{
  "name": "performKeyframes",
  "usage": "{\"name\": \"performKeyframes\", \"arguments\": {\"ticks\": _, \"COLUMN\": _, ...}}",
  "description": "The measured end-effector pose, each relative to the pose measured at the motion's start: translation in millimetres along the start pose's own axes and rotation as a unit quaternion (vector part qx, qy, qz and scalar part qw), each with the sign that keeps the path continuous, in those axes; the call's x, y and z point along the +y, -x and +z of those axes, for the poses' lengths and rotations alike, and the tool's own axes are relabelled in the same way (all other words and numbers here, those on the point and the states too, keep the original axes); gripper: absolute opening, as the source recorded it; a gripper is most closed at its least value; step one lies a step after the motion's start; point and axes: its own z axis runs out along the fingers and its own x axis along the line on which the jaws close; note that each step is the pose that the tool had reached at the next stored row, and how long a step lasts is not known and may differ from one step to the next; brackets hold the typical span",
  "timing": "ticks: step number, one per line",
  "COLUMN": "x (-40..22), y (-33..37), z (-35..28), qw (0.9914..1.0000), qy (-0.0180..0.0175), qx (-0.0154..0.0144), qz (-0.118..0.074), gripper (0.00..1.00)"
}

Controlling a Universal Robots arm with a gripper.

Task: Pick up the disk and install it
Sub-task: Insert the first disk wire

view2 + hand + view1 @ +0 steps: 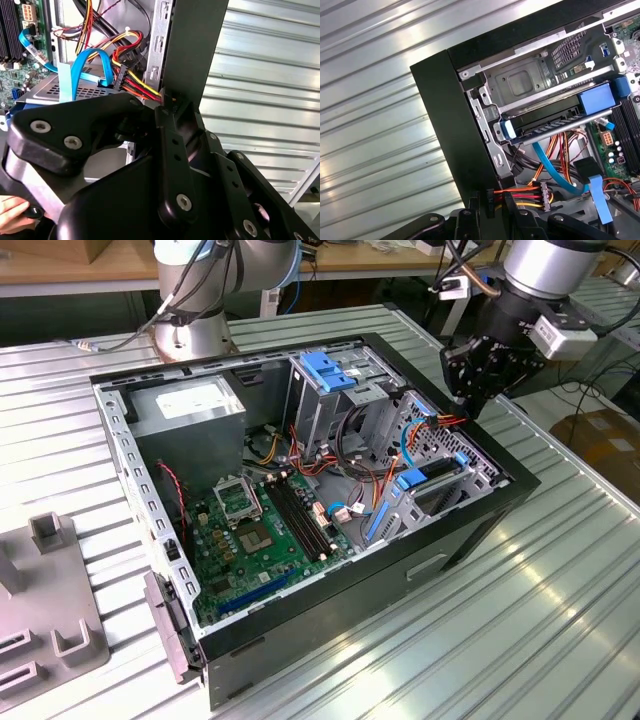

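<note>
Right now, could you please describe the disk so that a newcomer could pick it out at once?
Find the open black computer case on the ribbed metal table. At its end nearest the gripper, the disk sits in a grey drive bay. Its bright blue carrier with long rails distinguishes it from the blue handle block atop the taller cage.

The arm [545, 265] is silver-grey with black cables [447, 258], ending in a black gripper [470, 390] of rounded links [172, 150] and silver screws [73, 143].
</note>
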Motion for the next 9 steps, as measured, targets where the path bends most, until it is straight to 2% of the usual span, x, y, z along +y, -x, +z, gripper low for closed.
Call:
{"name": "performKeyframes", "arguments": {"ticks": 2, "x": 0.0, "y": 0.0, "z": 0.1, "qw": 1.0, "qy": 0.0001, "qx": 0.0001, "qz": 0.0, "gripper": 0.3}}
{"name": "performKeyframes", "arguments": {"ticks": 3, "x": 0.0, "y": 0.0, "z": 0.1, "qw": 1.0, "qy": 0.0002, "qx": 0.0001, "qz": 0.0, "gripper": 0.23}}
{"name": "performKeyframes", "arguments": {"ticks": 4, "x": 0.0, "y": 0.0, "z": 0.0, "qw": 1.0, "qy": 0.0004, "qx": 0.0002, "qz": 0.0, "gripper": 0.23}}
{"name": "performKeyframes", "arguments": {"ticks": 5, "x": 0.0, "y": 0.0, "z": 0.1, "qw": 1.0, "qy": 0.0008, "qx": 0.0004, "qz": 0.0, "gripper": 0.17}}
{"name": "performKeyframes", "arguments": {"ticks": 6, "x": 0.0, "y": 0.0, "z": -0.3, "qw": 1.0, "qy": 0.001, "qx": 0.0004, "qz": 0.0, "gripper": 0.17}}
{"name": "performKeyframes", "arguments": {"ticks": 9, "x": -0.2, "y": -0.5, "z": -6.5, "qw": 1.0, "qy": 0.001, "qx": 0.0004, "qz": 0.0, "gripper": 0.17}}
